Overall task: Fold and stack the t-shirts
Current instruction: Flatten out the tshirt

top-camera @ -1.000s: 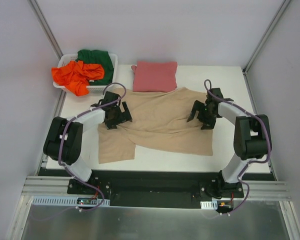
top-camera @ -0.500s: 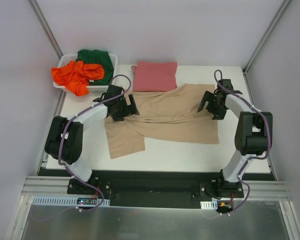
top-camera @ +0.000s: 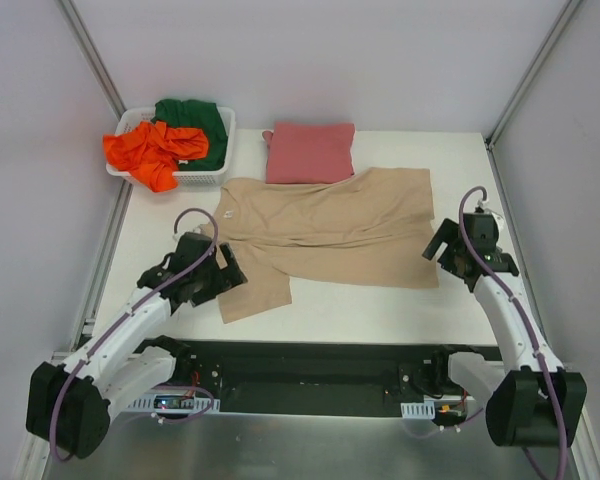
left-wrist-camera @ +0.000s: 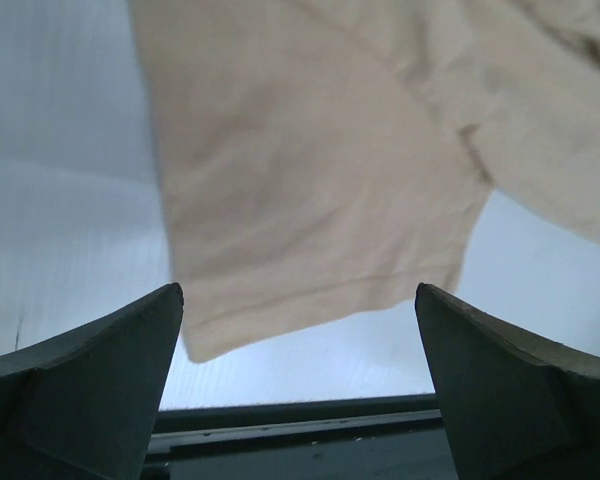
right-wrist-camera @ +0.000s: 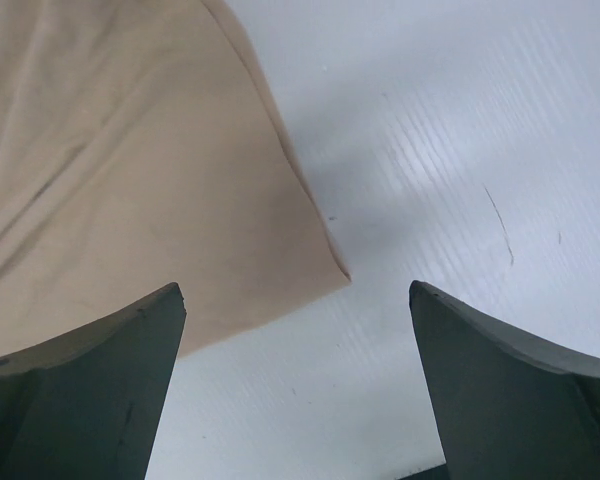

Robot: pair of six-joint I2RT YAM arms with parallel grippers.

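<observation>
The tan-beige t-shirt (top-camera: 330, 225) lies spread on the white table (top-camera: 380, 305), one sleeve pointing to the front left. Its sleeve fills the left wrist view (left-wrist-camera: 310, 190), and its corner shows in the right wrist view (right-wrist-camera: 130, 180). A folded pinkish-red t-shirt (top-camera: 310, 152) lies behind it. The orange t-shirt (top-camera: 152, 150) and the dark green t-shirt (top-camera: 195, 122) sit in the basket. My left gripper (top-camera: 223, 280) is open and empty beside the sleeve. My right gripper (top-camera: 444, 252) is open and empty at the shirt's right front corner. The pale lavender t-shirt is out of view.
The white slotted basket (top-camera: 220, 150) stands at the back left corner of the table. Grey walls with metal frame posts close in both sides. A black rail (top-camera: 310, 360) runs along the table's near edge.
Both grippers have let go of the tan-beige shirt and drawn back toward the near edge. The shirt now lies flatter, its top edge further back.
</observation>
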